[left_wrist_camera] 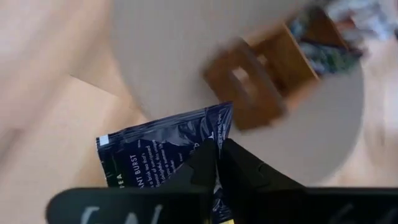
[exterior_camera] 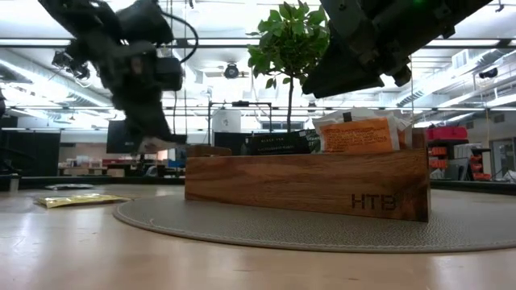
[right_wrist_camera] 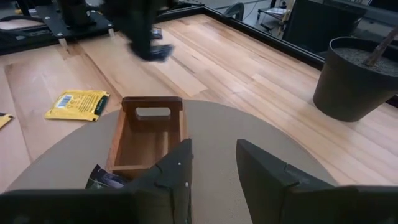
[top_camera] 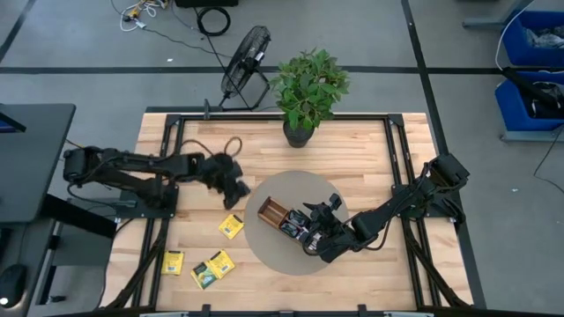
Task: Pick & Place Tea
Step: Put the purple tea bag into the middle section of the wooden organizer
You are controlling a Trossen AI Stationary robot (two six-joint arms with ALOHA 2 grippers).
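Clamped between the left jaws (left_wrist_camera: 216, 163), a navy tea sachet (left_wrist_camera: 163, 149) hangs above the tabletop (top_camera: 264, 150). Right jaws (right_wrist_camera: 211, 165) gape empty over the wooden tray (right_wrist_camera: 149, 134).

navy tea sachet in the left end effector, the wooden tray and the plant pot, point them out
navy tea sachet (left_wrist_camera: 155, 152), left wrist view, on its printed face
wooden tray (exterior_camera: 306, 184), low view, on its long side wall
plant pot (right_wrist_camera: 354, 78), right wrist view, on its dark side
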